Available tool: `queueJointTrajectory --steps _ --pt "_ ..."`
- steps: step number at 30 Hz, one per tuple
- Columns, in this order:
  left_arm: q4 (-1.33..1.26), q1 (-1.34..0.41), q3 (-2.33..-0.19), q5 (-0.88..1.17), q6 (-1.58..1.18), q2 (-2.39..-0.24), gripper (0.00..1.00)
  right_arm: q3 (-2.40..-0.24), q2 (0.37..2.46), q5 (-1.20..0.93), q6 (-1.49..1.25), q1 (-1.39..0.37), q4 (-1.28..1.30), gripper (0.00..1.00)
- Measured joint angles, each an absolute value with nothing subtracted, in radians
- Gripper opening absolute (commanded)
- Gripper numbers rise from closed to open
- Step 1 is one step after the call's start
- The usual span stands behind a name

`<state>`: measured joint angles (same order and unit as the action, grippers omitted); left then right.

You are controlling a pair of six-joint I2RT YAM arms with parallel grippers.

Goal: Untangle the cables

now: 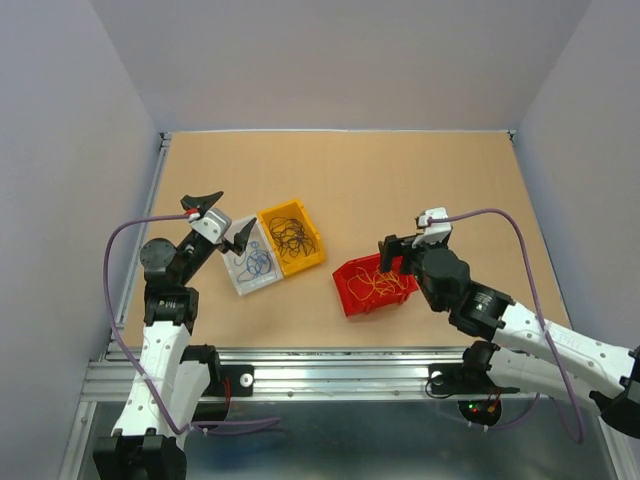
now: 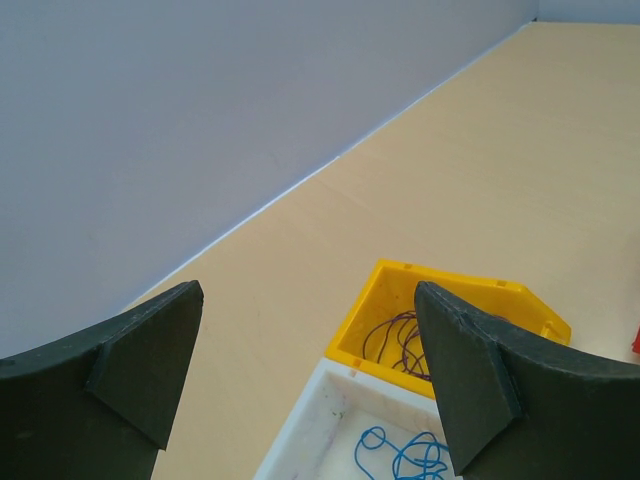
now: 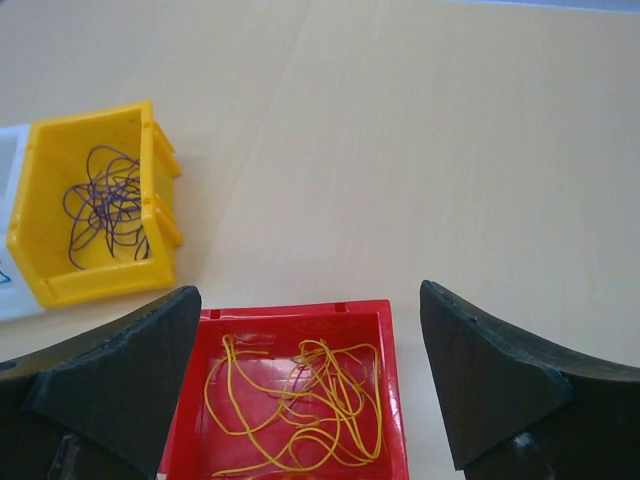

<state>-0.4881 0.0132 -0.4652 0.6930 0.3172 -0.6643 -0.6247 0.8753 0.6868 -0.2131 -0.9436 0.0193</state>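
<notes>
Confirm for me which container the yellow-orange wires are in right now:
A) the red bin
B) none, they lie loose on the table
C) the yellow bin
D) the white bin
A: the right wrist view shows the yellow-orange wires lying inside the red bin, while the yellow bin beside it holds only dark wires.

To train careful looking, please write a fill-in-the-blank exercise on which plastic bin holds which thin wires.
The thin yellow-orange wires lie in the ____ plastic bin.
The thin blue wires lie in the ____ plastic bin.
The thin dark wires lie in the ____ plastic bin.
The left hand and right hand both stand ____.
Missing words: red; white; yellow; open.
</notes>
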Motion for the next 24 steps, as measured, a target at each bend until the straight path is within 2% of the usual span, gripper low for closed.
queueJointTrajectory --steps 5,14,24 --pt "-0.49 0.013 -0.465 0.625 0.312 -0.664 0.98 -0.559 0.677 0.719 -0.214 -0.944 0.018 0.95" --pt "-0.521 0.014 -0.465 0.381 0.245 -0.669 0.98 -0.446 0.343 0.871 -0.239 -0.944 0.0 0.96" --pt "-0.535 0.014 -0.465 0.334 0.229 -0.664 0.98 -0.422 0.249 0.919 -0.248 -0.944 -0.006 0.96"
